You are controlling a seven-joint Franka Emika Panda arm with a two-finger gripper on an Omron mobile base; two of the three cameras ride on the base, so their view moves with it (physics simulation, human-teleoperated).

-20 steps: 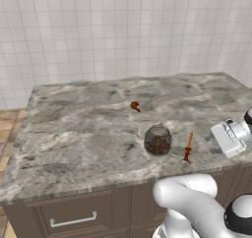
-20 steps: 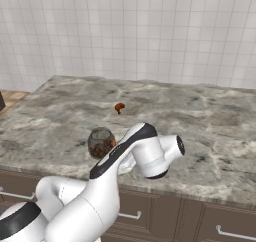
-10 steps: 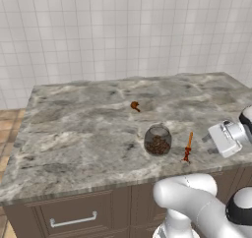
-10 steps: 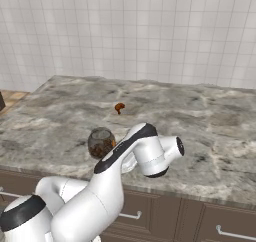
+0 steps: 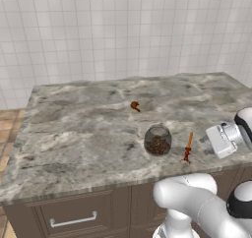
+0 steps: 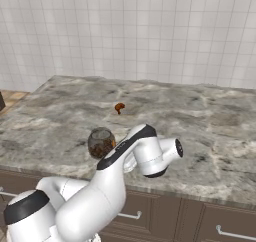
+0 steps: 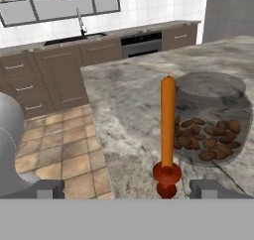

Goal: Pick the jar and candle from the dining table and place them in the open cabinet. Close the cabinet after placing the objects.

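Note:
On the dining table (image 5: 74,133), near its front edge, the clear jar (image 5: 157,139) of brown lumps stands upright. The thin orange candle (image 5: 187,147) on its dark red base stands just to the right of it. My gripper (image 5: 211,139) hovers low over the marble, a short way right of the candle. In the hand view the gripper (image 7: 129,189) is open, its two tips wide apart. The candle (image 7: 167,135) rises between them, right of centre and touching neither, with the jar (image 7: 211,120) behind it. In the right base view my arm hides the candle beside the jar (image 6: 101,142). The cabinet is partly in view.
A small orange-brown lump (image 5: 135,105) lies further back on the marble. Brown drawer fronts (image 5: 74,217) run under the table's front edge. A white tiled wall (image 5: 123,30) stands behind. Beyond the table end, the hand view shows tiled floor (image 7: 59,154) and base units with a sink (image 7: 79,35).
The hand has crept a little left and down towards the candle. Jar, candle and lump have not moved, and the jaws stay open.

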